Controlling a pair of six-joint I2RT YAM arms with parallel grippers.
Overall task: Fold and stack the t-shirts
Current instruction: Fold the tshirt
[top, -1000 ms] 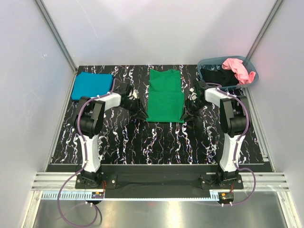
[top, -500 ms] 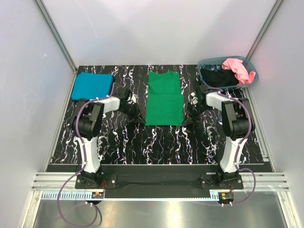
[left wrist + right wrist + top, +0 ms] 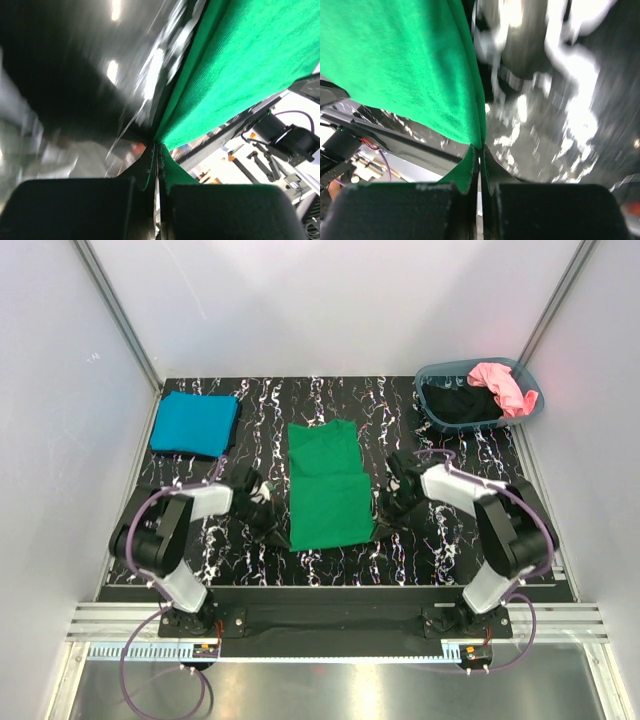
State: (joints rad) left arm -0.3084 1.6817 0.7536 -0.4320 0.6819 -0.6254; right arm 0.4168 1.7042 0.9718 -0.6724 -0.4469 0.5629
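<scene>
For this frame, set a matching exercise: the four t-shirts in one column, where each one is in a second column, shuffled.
Column one:
1. green t-shirt
2. teal t-shirt
3. pink t-shirt
4. black t-shirt

Column two:
A. folded, at the far left of the table
B. bunched at the right end of the basket
C. near corners pinched by the left gripper and right gripper
D. in the basket's left part

Pairs: 1-C, 2-A, 3-B, 4-D

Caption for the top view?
Left gripper and right gripper pinch the green shirt at near corners; teal shirt folded far left.
</scene>
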